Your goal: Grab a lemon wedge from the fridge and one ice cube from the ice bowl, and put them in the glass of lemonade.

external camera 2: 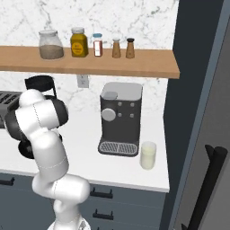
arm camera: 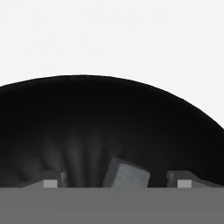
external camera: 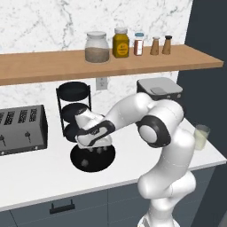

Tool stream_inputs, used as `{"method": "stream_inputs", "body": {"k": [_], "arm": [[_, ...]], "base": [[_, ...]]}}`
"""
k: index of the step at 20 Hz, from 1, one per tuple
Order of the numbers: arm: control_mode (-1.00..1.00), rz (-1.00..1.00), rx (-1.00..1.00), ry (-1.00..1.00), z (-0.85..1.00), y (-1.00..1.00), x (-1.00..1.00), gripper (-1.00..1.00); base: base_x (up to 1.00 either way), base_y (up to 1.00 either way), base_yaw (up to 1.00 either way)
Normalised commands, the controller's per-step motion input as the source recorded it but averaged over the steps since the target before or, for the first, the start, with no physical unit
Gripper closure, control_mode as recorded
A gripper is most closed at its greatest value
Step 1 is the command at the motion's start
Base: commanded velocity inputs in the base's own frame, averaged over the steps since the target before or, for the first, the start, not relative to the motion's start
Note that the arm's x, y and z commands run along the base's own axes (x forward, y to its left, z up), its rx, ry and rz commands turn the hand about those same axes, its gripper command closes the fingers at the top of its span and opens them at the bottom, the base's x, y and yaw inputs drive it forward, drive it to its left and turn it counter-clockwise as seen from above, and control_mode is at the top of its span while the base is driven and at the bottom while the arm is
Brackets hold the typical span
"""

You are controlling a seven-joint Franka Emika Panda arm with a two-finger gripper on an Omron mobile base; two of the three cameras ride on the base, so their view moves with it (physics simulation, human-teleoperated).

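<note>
Two base views and the hand view are giving us the scene. From the left base view we are seeing the arm bending down over the bowl [external camera: 92,158], which is sitting on the white surface [external camera: 35,175] just in front of the black rack [external camera: 73,111]. The gripper [external camera: 98,150] is dipping into the bowl, and its fingers are too hidden there for us to judge. A toaster [external camera: 21,128] is standing to the left, the glass [external camera: 201,136] is waiting near the surface's right edge, and jars are lining the wooden shelf [external camera: 48,66] above.

From the right base view we are finding the glass [external camera 2: 148,155] standing just beside the coffee machine [external camera 2: 120,118], on its right, with the dark fridge [external camera 2: 202,134] rising well beside it. The arm is covering most of the bowl here.

Through the hand view we are looking down into the bowl's [arm camera: 109,118] dark inside. The fingers [arm camera: 51,182] are standing wide apart, one at each side, and the cube [arm camera: 126,175] is lying tilted between them, touching neither that we can tell.
</note>
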Motion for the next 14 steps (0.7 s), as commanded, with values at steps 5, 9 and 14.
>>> {"method": "stream_inputs", "body": {"k": [5,9,14], "arm": [[-1.0,-0.05,-0.04,0.0,-0.17,0.03,0.01,-1.0],[-1.0,-0.04,-0.03,0.0,-0.17,0.0,0.0,1.0],[-1.0,-0.03,-0.02,0.0,-0.19,0.0,-0.05,1.0]], "base": [[0.0,0.0,0.0],[0.0,0.0,0.0],[0.0,0.0,0.0]]}}
